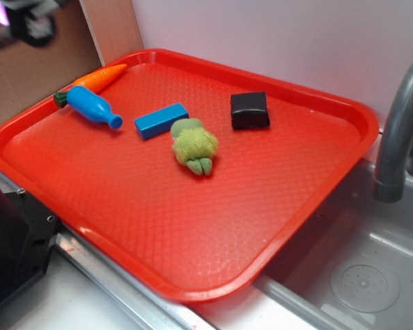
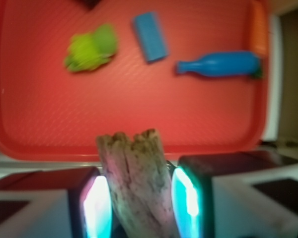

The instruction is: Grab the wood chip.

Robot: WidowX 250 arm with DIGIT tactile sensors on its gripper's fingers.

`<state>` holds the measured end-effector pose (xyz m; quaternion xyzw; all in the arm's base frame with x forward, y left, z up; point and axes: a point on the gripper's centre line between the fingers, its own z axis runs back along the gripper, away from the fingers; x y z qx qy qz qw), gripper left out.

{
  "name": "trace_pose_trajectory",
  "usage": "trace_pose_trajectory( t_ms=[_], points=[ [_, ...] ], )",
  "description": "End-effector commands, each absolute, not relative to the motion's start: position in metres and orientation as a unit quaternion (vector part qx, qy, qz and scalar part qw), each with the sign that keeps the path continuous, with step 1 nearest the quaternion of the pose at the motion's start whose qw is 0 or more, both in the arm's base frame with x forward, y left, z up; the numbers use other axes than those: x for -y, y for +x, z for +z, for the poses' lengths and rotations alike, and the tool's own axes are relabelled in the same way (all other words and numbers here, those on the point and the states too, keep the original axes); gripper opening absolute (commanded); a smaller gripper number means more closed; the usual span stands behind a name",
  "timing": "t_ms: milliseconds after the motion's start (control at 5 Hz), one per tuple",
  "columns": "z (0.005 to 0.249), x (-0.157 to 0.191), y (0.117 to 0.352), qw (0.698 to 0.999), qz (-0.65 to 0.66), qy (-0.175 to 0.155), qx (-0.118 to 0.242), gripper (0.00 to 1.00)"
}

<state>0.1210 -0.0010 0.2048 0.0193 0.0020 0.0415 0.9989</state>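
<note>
On the wrist view I see the gripper [image 2: 141,203] with its fingers [image 2: 97,206] clamped on the wood chip [image 2: 136,178], which stands between the pads, its rough blunt end up. Below lies the red tray [image 2: 139,124] holding the blue block [image 2: 150,37], blue bottle [image 2: 218,64], carrot [image 1: 100,77], green plush toy [image 2: 91,48] and black box [image 1: 249,111].

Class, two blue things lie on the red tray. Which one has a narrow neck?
The blue bottle, lying beside the carrot; the blue block is a plain rectangular bar.
</note>
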Motion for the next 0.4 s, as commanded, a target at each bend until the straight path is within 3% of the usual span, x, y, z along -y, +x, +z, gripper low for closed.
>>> trace_pose_trajectory(
  t_ms=[0, 200],
  points=[
    [0.233, -0.041, 0.117, 0.990, 0.101, 0.027, 0.094, 0.00],
    [0.236, -0.035, 0.130, 0.993, 0.091, 0.037, 0.071, 0.00]
  ],
)
